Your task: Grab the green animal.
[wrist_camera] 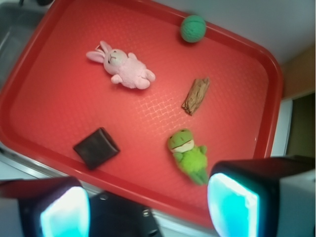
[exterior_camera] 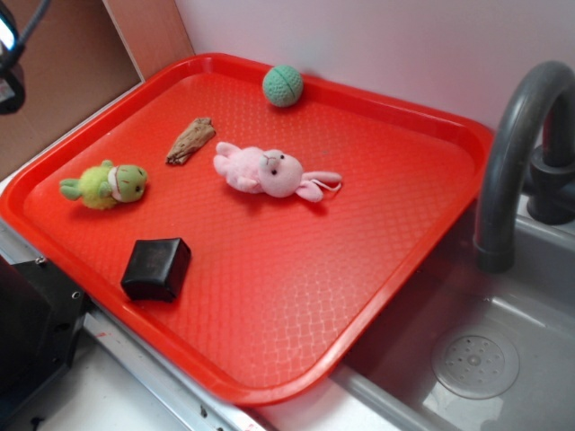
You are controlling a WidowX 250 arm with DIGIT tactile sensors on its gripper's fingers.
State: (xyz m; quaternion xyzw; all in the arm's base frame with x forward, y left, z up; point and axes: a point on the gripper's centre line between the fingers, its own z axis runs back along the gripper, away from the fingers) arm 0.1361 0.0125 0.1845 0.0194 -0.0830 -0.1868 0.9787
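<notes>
Above the tray's near edge, the end effector (wrist_camera: 148, 207) hangs with its two fingers (wrist_camera: 232, 205) spread wide and nothing between them. Just beyond its right-hand finger in the wrist view lies the green frog (wrist_camera: 189, 154), resting on the red tray (wrist_camera: 44, 128) near one side rim. A brown bark piece (wrist_camera: 196, 96) sits near the frog, a black block (wrist_camera: 96, 147) lies apart from it, a pink bunny (wrist_camera: 123, 66) lies mid-tray, and a teal ball (wrist_camera: 192, 28) rests against the far rim.

A pale wall (exterior_camera: 377, 45) backs a grey sink (exterior_camera: 503, 359) (with a curved dark faucet (exterior_camera: 512, 144)).
</notes>
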